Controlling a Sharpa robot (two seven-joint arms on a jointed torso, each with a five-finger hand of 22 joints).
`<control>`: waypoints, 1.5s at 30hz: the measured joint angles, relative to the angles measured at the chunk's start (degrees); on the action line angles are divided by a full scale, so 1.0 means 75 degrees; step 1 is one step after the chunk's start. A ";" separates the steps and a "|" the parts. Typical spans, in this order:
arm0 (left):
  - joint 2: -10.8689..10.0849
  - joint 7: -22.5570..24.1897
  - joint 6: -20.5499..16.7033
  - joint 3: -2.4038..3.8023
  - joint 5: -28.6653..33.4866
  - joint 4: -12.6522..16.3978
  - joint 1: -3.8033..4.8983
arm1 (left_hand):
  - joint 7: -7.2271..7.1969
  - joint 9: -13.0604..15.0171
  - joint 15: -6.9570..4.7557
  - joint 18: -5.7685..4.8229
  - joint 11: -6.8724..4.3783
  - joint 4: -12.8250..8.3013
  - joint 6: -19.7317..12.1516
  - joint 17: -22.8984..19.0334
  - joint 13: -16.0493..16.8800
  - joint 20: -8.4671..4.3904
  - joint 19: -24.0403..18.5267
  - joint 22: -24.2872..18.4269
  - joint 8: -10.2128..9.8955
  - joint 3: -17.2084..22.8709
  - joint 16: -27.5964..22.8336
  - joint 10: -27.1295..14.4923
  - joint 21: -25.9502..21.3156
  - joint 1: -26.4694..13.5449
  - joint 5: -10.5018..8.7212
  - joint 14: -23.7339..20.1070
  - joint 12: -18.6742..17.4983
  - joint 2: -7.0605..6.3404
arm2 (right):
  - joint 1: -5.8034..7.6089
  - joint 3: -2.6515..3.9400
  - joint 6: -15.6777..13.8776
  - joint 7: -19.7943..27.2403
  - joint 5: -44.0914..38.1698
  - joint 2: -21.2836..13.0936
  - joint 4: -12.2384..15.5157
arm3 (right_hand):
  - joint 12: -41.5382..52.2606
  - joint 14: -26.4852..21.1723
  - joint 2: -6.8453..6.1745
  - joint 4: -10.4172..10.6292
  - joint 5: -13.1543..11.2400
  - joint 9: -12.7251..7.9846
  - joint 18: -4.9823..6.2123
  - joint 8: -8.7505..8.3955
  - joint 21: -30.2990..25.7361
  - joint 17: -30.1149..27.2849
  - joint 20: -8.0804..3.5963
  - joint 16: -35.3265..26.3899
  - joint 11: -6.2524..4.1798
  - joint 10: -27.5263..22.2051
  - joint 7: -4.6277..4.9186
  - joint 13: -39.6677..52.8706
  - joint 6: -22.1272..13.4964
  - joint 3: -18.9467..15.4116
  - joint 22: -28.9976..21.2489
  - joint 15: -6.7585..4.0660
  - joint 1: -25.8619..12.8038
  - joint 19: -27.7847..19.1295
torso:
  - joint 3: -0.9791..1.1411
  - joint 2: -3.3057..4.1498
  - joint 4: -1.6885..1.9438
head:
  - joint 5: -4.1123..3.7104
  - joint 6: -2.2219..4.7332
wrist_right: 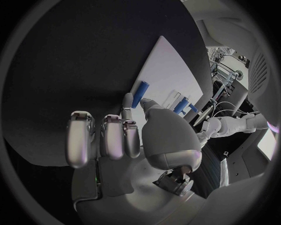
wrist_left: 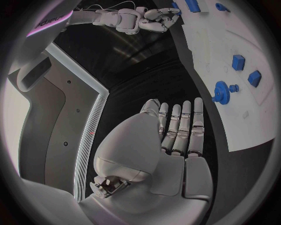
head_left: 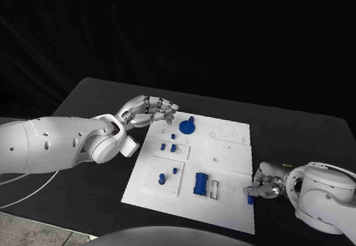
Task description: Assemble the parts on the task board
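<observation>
The white task board [head_left: 225,164] lies in the middle of the black table. My left hand [head_left: 149,112] hovers at its far left corner, half open with fingers bent and holding nothing; the same hand [wrist_left: 175,136] shows beside the blue gear [wrist_left: 221,91]. My right hand [head_left: 266,184] sits at the board's right edge with its fingers curled. Its thumb and one finger pinch a small blue peg [wrist_right: 139,93] that lies on the board's edge [head_left: 251,198].
Standing or lying on the board are the blue gear [head_left: 186,126], two small blue blocks [head_left: 168,148], a blue oval piece [head_left: 162,179] and a tall blue block [head_left: 200,184]. Bare black table [head_left: 306,137] surrounds the board.
</observation>
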 measured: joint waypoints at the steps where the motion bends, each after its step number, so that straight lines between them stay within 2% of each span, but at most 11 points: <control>1: 0.0002 -0.0013 0.0004 0.0000 -0.0001 -0.0002 -0.0007 | 0.0000 0.0000 0.0000 -0.0001 0.0000 -0.0012 0.0000 0.0000 0.0000 0.0000 0.0000 0.0000 0.0000 0.0012 0.0000 0.0000 0.0000 0.0029 0.0000 0.0000 0.0000 -0.0008 | -0.0015 0.0000 0.0000 -0.0001 0.0000 0.0010 -0.0001 | 0.0000 0.0000 0.0047 -0.0028 0.0039 0.0004 0.0001 0.0000 0.0000 0.0000 0.0000 0.0000 0.0000 0.0000 -0.0011 0.0000 -0.0013 0.0028 0.0000 0.0000 0.0046 0.0000 | 0.0000 0.0000 -0.0001 | 0.0004 0.0000; 8: 0.0015 -0.0115 0.0061 0.0000 -0.0005 -0.0030 -0.0051 | 0.0000 0.0000 0.0000 -0.0001 0.0027 -0.0009 0.0000 -0.0001 -0.0008 0.0000 0.0000 0.0009 0.0000 0.0051 0.0000 -0.0027 0.0000 0.0071 0.0028 0.0000 0.0000 -0.0008 | -0.0064 0.0006 -0.0003 -0.0005 0.0001 0.0104 -0.0009 | 0.0000 0.0000 0.0008 -0.0164 0.0255 0.0022 0.0001 -0.0105 0.0000 -0.0038 0.0000 0.0000 -0.0028 -0.0028 -0.0004 0.0000 -0.0078 0.0164 -0.0001 0.0000 0.0231 0.0000 | 0.0001 -0.0001 -0.0001 | 0.0012 0.0000; 19: 0.0032 -0.0278 0.0150 0.0000 0.0047 -0.0019 -0.0067 | 0.0027 -0.0008 0.0026 -0.0001 0.0027 -0.0011 -0.0027 -0.0001 -0.0026 0.0000 0.0000 0.0031 0.0000 0.0138 0.0032 -0.0027 0.0000 0.0180 0.0073 -0.0026 0.0000 0.0041 | -0.0075 0.0008 -0.0005 -0.0009 -0.0049 0.0241 0.0025 | 0.0000 -0.0001 -0.0091 -0.0398 0.0360 -0.0005 0.0000 -0.0227 0.0000 -0.0067 0.0000 0.0000 -0.0028 -0.0029 0.0027 -0.0001 -0.0190 0.0352 -0.0002 0.0001 0.0474 0.0000 | 0.0001 0.0000 -0.0001 | 0.0032 0.0000; 25: 0.0038 -0.0346 0.0185 0.0000 0.0096 -0.0019 -0.0069 | 0.0027 -0.0007 0.0026 -0.0001 0.0027 -0.0011 -0.0027 -0.0001 -0.0026 0.0000 0.0000 0.0030 0.0000 0.0138 0.0031 -0.0027 0.0000 0.0180 0.0088 -0.0026 0.0000 0.0040 | -0.0072 0.0015 -0.0001 -0.0010 -0.0090 0.0296 0.0035 | 0.0000 0.0015 -0.0181 -0.0658 0.0754 -0.0150 0.0001 -0.0516 -0.0055 -0.0112 0.0000 -0.0030 -0.0026 -0.0029 0.0181 -0.0001 -0.0484 0.0613 -0.0002 0.0018 0.0666 0.0000 | 0.0001 -0.0001 -0.0002 | 0.0042 0.0000; 28: 0.0042 -0.0373 0.0197 0.0000 0.0111 -0.0026 -0.0070 | 0.0027 -0.0007 0.0054 -0.0001 0.0027 -0.0032 -0.0027 -0.0001 -0.0034 0.0000 0.0000 0.0043 0.0000 0.0158 0.0031 -0.0027 -0.0030 0.0180 0.0088 0.0001 0.0000 0.0041 | -0.0069 0.0019 0.0000 -0.0011 -0.0100 0.0320 0.0050 | 0.0000 0.0013 -0.0223 -0.0759 0.0806 -0.0237 0.0000 -0.0676 -0.0143 -0.0006 0.0000 0.0007 0.0054 -0.0005 0.0317 -0.0001 -0.0621 0.0713 -0.0002 0.0073 0.0765 0.0000 | 0.0001 -0.0003 -0.0003 | 0.0048 0.0000; 31: 0.0043 -0.0396 0.0208 0.0000 0.0125 -0.0027 -0.0070 | 0.0026 -0.0007 0.0053 -0.0001 0.0027 -0.0032 -0.0027 -0.0001 -0.0035 0.0000 0.0000 0.0043 0.0000 0.0158 0.0031 -0.0027 -0.0030 0.0180 0.0088 0.0001 0.0000 0.0041 | -0.0065 0.0023 -0.0018 -0.0011 -0.0105 0.0346 0.0057 | 0.0000 0.0027 -0.0225 -0.0810 0.0821 -0.0251 0.0001 -0.0786 -0.0143 0.0005 0.0054 0.0075 0.0069 -0.0015 0.0368 -0.0001 -0.0673 0.0765 -0.0003 0.0113 0.0902 0.0000 | 0.0001 -0.0005 -0.0003 | 0.0054 0.0000; 35: 0.0044 -0.0424 0.0222 0.0000 0.0138 -0.0028 -0.0072 | 0.0026 -0.0014 0.0053 -0.0001 0.0027 -0.0011 -0.0027 -0.0001 -0.0034 0.0000 0.0000 0.0042 0.0000 0.0179 0.0031 -0.0027 -0.0030 0.0180 0.0088 0.0001 0.0000 0.0041 | -0.0065 0.0023 -0.0106 -0.0008 -0.0064 0.0352 0.0061 | 0.0000 0.0027 -0.0239 -0.0734 0.0803 -0.0475 0.0002 -0.0790 -0.0140 0.0005 0.0056 0.0150 0.0070 -0.0014 0.0372 -0.0002 -0.0678 0.0842 -0.0003 0.0113 0.0984 0.0001 | 0.0001 -0.0005 -0.0003 | 0.0070 0.0000; 38: 0.0038 -0.0437 0.0229 0.0000 0.0143 -0.0028 -0.0072 | 0.0026 -0.0014 0.0054 -0.0001 0.0082 -0.0011 -0.0027 -0.0001 -0.0034 0.0000 0.0000 0.0050 0.0000 0.0179 0.0031 -0.0024 -0.0030 0.0180 0.0088 0.0001 0.0000 0.0041 | -0.0063 0.0023 -0.0219 -0.0005 0.0101 0.0329 0.0065 | 0.0000 0.0027 -0.0241 -0.0660 0.1003 -0.0683 0.0002 -0.0803 -0.0082 0.0005 0.0056 0.0180 0.0070 -0.0014 0.0315 -0.0002 -0.0623 0.0933 -0.0003 0.0113 0.0982 0.0001 | 0.0001 -0.0004 -0.0003 | 0.0089 0.0000; 43: 0.0027 -0.0460 0.0236 0.0000 0.0149 -0.0024 -0.0073 | 0.0026 -0.0014 0.0053 -0.0001 0.0082 -0.0011 -0.0027 -0.0001 -0.0034 0.0000 0.0000 0.0050 0.0000 0.0179 0.0031 -0.0024 -0.0030 0.0180 0.0088 0.0001 0.0000 0.0040 | -0.0025 0.0018 -0.0488 0.0004 0.0907 0.0288 0.0065 | 0.0000 0.0027 -0.0296 -0.0591 0.1129 -0.0772 0.0002 -0.0797 0.0007 0.0004 0.0055 0.0252 0.0083 -0.0027 0.0292 -0.0002 -0.0620 0.1012 -0.0004 0.0113 0.0922 0.0001 | 0.0002 -0.0001 -0.0003 | 0.0101 0.0000; 44: 0.0027 -0.0464 0.0237 0.0000 0.0150 -0.0024 -0.0073 | 0.0028 -0.0014 0.0053 -0.0001 0.0082 -0.0011 -0.0029 -0.0001 -0.0034 0.0000 0.0000 0.0050 0.0000 0.0179 0.0031 -0.0024 -0.0030 0.0180 0.0088 0.0001 0.0000 0.0041 | -0.0014 0.0015 -0.0535 0.0006 0.1109 0.0289 0.0060 | 0.0000 0.0027 -0.0335 -0.0786 0.1130 -0.0771 0.0002 -0.0794 0.0045 0.0004 0.0056 0.0269 0.0083 -0.0027 0.0282 -0.0002 -0.0611 0.1253 -0.0004 0.0113 0.0876 0.0001 | 0.0002 -0.0001 -0.0003 | 0.0102 0.0000; 45: 0.0027 -0.0467 0.0238 0.0000 0.0150 -0.0024 -0.0073 | 0.0042 -0.0014 0.0054 0.0000 0.0082 -0.0011 -0.0043 -0.0001 -0.0034 0.0000 0.0000 0.0050 0.0000 0.0179 0.0031 -0.0024 -0.0030 0.0180 0.0088 0.0001 0.0000 0.0040 | -0.0007 0.0013 -0.0563 0.0007 0.1238 0.0291 0.0055 | 0.0000 0.0027 -0.0328 -0.0815 0.1130 -0.0772 0.0002 -0.0794 0.0072 0.0004 0.0056 0.0289 0.0083 -0.0027 0.0279 -0.0002 -0.0608 0.1307 -0.0004 0.0113 0.0819 0.0001 | 0.0002 -0.0001 -0.0003 | 0.0101 0.0000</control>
